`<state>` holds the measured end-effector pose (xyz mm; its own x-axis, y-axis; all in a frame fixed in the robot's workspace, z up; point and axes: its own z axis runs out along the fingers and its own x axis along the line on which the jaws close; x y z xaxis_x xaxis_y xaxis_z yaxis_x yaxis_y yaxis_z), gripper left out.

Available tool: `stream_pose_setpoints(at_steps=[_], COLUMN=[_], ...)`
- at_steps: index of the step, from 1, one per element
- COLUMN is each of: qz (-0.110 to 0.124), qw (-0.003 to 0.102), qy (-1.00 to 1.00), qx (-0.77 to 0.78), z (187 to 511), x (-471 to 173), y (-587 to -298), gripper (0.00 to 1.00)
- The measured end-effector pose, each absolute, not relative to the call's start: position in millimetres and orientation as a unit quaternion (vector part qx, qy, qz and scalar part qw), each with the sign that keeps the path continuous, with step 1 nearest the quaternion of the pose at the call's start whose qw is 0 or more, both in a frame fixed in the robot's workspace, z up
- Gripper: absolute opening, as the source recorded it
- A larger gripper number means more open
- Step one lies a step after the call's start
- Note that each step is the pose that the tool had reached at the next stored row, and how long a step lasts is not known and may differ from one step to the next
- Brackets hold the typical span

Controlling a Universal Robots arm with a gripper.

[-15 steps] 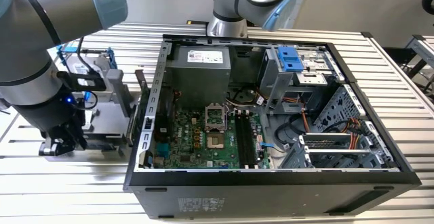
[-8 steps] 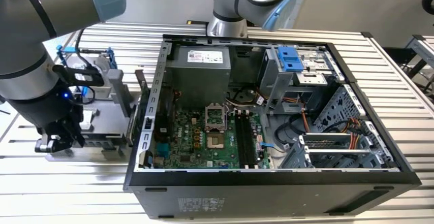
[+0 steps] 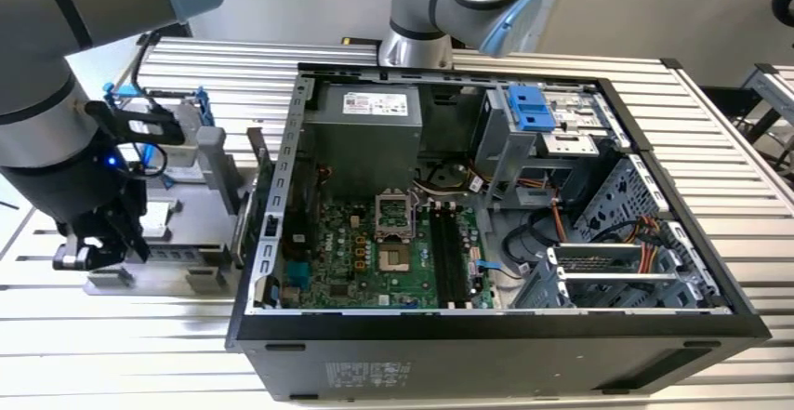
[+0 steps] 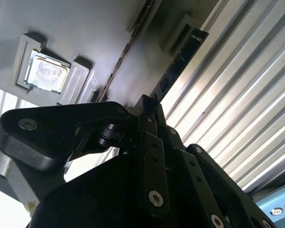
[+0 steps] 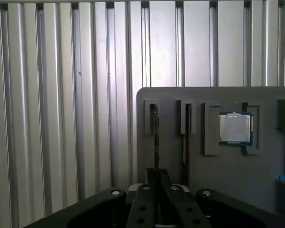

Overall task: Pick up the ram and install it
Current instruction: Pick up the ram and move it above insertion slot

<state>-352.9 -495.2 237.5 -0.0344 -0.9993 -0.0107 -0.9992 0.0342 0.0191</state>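
In both wrist views the ram [image 5: 155, 142] [image 4: 178, 64] is a thin dark stick seen edge-on, held above the grey fixture tray [image 5: 213, 180]. My gripper [image 5: 156, 183] [image 4: 147, 111] is right over it, its two black fingers pressed close on either side of the stick's near end. The ram is out of its slot. In the exterior view my gripper [image 3: 106, 243] hangs low over the tray [image 3: 167, 275], to the exterior view's left of the open computer case [image 3: 496, 326].
A second thin stick [image 5: 185, 137] stands in the neighbouring slot, with a square processor chip [image 5: 235, 128] beyond it. Inside the case lie the green motherboard [image 3: 360, 261], its long black memory slots [image 3: 453, 252], cables and drive cages. The table is ribbed aluminium [image 5: 61, 118].
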Motion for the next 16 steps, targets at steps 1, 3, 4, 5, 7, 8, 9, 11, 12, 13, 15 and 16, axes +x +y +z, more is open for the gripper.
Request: stream_pose_setpoints(at_steps=[1,3,4,5,7,8,9,11,12,13,15,16], qz=[-0.011,-0.011,-0.011,-0.011,-0.011,-0.011,-0.011,-0.011,-0.011,-0.011,-0.011,-0.011], qw=[0.003,0.003,0.003,0.003,0.003,0.003,0.003,0.003,0.003,0.003,0.003,0.003], qy=[-0.719,-0.719,-0.719,-0.719,-0.719,-0.719,-0.719,-0.719,-0.719,-0.719,-0.719,-0.719], qx=[0.695,0.695,0.695,0.695,0.695,0.695,0.695,0.695,0.695,0.695,0.695,0.695], z=[239,244,246,248,251,253,254,257,259,260,263,264], x=[-353,-353,-353,-353,-353,-353,-353,-353,-353,-353,-353,-353], y=[-495,-495,-495,-495,-495,-495,-495,-495,-495,-495,-495,-495], gripper=[0.00,0.00,0.00,0.00,0.00,0.00,0.00,0.00,0.00,0.00,0.00,0.00])
